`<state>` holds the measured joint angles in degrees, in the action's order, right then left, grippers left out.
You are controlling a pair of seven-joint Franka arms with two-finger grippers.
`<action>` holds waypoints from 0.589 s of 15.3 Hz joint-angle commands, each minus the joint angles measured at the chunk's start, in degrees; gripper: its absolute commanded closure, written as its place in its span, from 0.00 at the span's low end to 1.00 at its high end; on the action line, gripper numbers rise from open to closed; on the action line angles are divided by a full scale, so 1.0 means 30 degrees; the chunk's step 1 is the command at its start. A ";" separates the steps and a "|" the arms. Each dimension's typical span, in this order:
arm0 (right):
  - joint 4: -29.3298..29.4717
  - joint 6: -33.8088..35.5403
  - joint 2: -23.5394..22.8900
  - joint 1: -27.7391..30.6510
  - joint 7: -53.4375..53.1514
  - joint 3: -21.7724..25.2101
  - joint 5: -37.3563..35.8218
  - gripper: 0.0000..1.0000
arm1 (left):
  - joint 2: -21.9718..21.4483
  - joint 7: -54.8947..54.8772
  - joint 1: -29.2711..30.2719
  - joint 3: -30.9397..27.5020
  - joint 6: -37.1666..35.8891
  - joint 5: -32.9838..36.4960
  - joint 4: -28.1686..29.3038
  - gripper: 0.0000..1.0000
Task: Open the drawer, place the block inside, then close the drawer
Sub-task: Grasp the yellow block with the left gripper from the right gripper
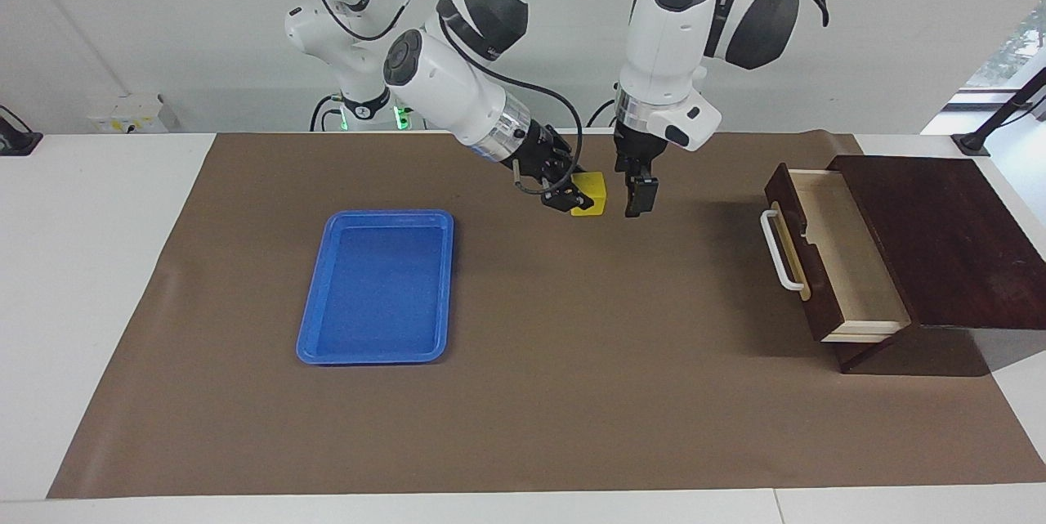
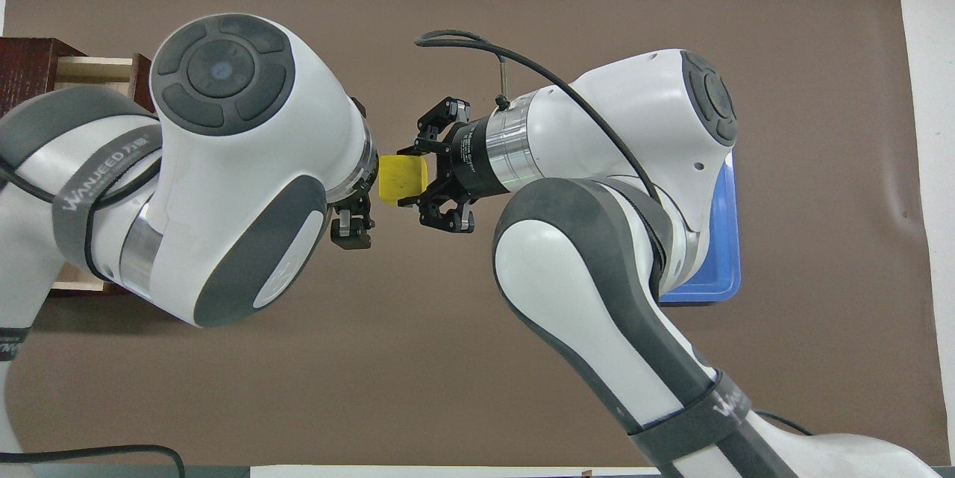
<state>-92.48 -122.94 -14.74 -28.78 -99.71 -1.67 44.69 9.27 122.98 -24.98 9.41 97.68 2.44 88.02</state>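
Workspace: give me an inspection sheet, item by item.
Surface: white table under a brown mat.
Job's things: drawer pulled open, nothing seen inside; yellow block held above the mat.
Clutter: blue tray, nothing in it.
Grippers: right gripper shut on the block; left gripper open beside the block, holding nothing.
Cables: black cable looping along the right arm's wrist.
Surroundings: white wall.

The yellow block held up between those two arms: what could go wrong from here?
1. The right end effector grips only one side of the block, so the block might slip during a handover.
2. The open left end effector hangs close beside it and could bump it.
3. The drawer is a long carry away.
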 commanded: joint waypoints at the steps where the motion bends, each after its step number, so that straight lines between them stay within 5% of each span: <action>1: -0.0081 -0.0474 0.0050 -0.0073 0.0279 0.0029 0.0397 1.00 | 0.0627 0.0957 -0.0958 -0.0324 -0.0770 0.0357 -0.0830 0.00; 6: -0.0052 -0.0415 0.0050 -0.0073 0.0279 0.0029 0.0426 1.00 | 0.1304 0.1603 -0.1311 -0.0294 -0.1271 0.0357 -0.1888 0.02; 9: -0.0052 -0.0386 0.0050 -0.0073 0.0279 0.0029 0.0571 1.00 | 0.1304 0.1574 -0.1312 -0.0295 -0.1212 0.0619 -0.1888 0.24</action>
<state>-92.48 -122.90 -14.74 -28.81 -99.71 -1.61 44.74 12.08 126.82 -27.57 9.34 95.84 3.13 84.53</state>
